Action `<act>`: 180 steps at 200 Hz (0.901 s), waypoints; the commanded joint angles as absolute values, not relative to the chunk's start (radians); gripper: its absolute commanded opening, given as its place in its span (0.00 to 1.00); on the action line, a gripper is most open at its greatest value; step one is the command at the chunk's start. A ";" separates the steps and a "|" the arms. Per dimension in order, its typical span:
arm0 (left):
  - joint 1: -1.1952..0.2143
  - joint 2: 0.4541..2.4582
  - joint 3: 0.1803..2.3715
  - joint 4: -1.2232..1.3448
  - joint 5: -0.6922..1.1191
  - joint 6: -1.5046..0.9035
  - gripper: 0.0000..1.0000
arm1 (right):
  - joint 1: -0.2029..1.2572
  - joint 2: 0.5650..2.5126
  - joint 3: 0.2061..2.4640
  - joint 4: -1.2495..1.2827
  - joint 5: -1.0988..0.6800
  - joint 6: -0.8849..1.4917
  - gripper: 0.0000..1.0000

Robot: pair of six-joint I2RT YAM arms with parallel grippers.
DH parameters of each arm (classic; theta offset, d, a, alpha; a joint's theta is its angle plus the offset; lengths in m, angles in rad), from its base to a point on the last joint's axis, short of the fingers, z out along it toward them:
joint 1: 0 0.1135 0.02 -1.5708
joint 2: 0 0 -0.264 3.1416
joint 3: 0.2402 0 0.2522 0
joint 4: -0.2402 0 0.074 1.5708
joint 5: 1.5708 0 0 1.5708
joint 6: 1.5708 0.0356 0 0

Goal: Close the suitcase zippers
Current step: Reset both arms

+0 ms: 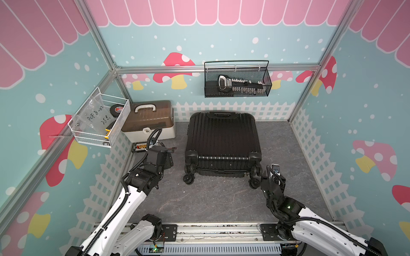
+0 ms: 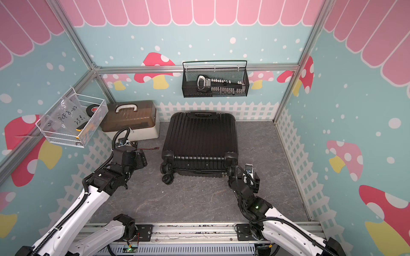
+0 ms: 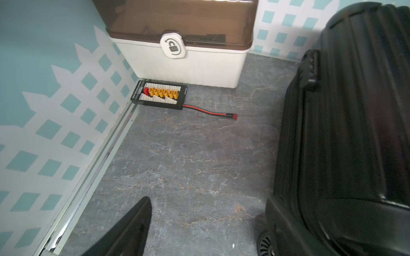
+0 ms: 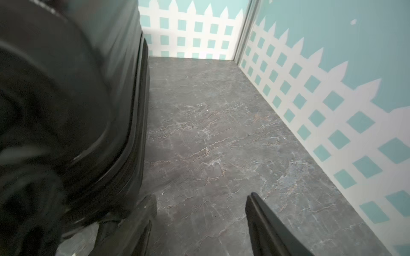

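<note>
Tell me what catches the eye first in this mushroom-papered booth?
A black ribbed suitcase lies flat mid-floor, its caster wheels toward the front rail. A left arm and a right arm, white and black, reach in from that rail on either side of it. A beige toolbox with a brown lid sits in the back left corner.

Bare floor [image 1: 210, 199] lies open before the suitcase [image 1: 221, 137] and along its right; toolbox [image 1: 148, 124] and board [image 3: 159, 96] crowd the left.
</note>
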State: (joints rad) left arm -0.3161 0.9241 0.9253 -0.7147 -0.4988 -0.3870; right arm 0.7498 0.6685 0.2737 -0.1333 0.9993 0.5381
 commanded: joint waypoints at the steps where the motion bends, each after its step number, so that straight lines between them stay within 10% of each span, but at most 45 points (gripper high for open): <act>1: -0.277 0.925 0.911 -0.722 -0.547 -0.432 0.82 | 0.721 0.712 0.329 -0.200 1.069 0.621 0.67; 180: -0.204 1.164 0.592 0.048 -0.719 -0.113 0.81 | 0.113 1.095 0.436 0.231 0.664 0.229 0.79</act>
